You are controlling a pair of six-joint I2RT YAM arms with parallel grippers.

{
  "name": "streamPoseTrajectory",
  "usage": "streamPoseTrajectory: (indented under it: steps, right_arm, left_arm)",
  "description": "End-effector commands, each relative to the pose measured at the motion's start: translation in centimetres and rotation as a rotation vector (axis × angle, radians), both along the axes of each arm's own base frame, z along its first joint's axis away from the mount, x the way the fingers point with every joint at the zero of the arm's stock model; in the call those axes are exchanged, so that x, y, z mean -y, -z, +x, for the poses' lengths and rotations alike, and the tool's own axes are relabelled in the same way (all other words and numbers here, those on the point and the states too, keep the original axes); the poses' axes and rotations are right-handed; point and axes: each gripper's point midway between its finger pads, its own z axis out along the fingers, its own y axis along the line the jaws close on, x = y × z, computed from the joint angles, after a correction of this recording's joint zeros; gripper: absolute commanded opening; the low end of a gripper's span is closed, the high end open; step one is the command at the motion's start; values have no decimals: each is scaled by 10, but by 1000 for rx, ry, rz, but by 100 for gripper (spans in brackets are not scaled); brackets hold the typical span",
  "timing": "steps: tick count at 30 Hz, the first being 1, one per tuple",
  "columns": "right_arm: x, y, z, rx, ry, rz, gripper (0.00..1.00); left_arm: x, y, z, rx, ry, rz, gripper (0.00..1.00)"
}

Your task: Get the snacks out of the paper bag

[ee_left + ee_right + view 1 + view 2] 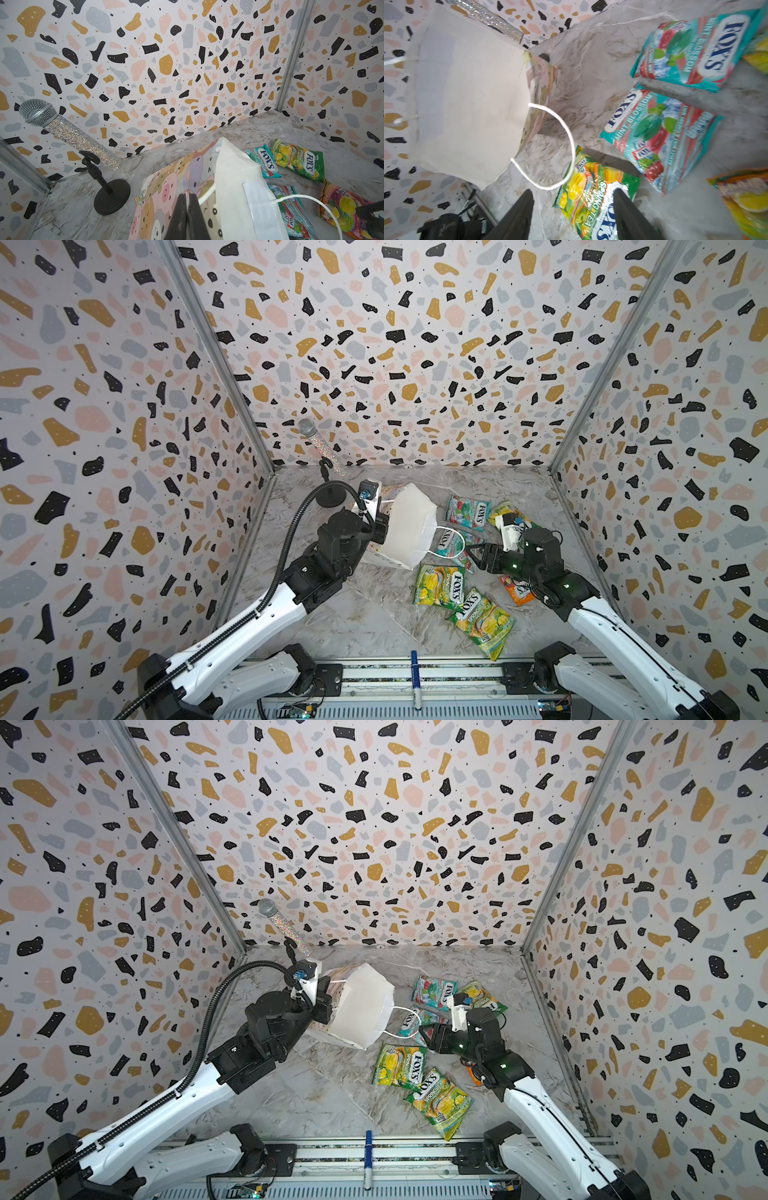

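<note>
"FOX'S" on snacks (660, 135) (orange packet (517, 595) probably)

Top views: high, looking down on whole grey marble tabletop (374, 622). Wrist cams: low, close, facing the white cord-handled paper bag (234, 176) from opposite sides; both catch teal FOX'S packet (660, 133).

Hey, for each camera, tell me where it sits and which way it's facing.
Top views: high over the near edge, looking down at the table; left arm, right arm show.
Left wrist: on left arm, facing the wall over the bag; shut left claw shows.
Right wrist: on right arm, facing the bag's mouth; open right claw shows.
Both wrists share bag, teal packets.
</note>
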Motion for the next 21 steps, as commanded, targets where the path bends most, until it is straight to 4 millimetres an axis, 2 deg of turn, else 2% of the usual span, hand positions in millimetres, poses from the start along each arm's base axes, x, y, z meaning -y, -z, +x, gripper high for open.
streamPoseTrajectory:
  steps: [1,7,10,12,14,16,21]
  right_arm:
    - [-21,-22,4,16,-92,97,61]
    - [-34,-9,17,-15,-123,105,53]
    - [-39,-3,22,-31,-139,105,40]
    - [-42,-3,23,-35,-148,105,25]
    - [-40,-8,24,-23,-137,102,9]
    - [-37,-17,24,5,-122,102,0]
    - [-27,-46,20,65,-87,89,0]
  left_arm:
    - [-4,-13,-1,42,-15,-48,0]
    - [-5,-14,-1,45,-17,-48,0]
    - [-5,-14,-1,44,-16,-48,0]
    - [-5,-14,-1,43,-17,-47,0]
    - [-5,-14,-1,45,-15,-46,0]
    - [-5,-14,-1,44,-17,-46,0]
    - [-5,-14,-1,45,-15,-46,0]
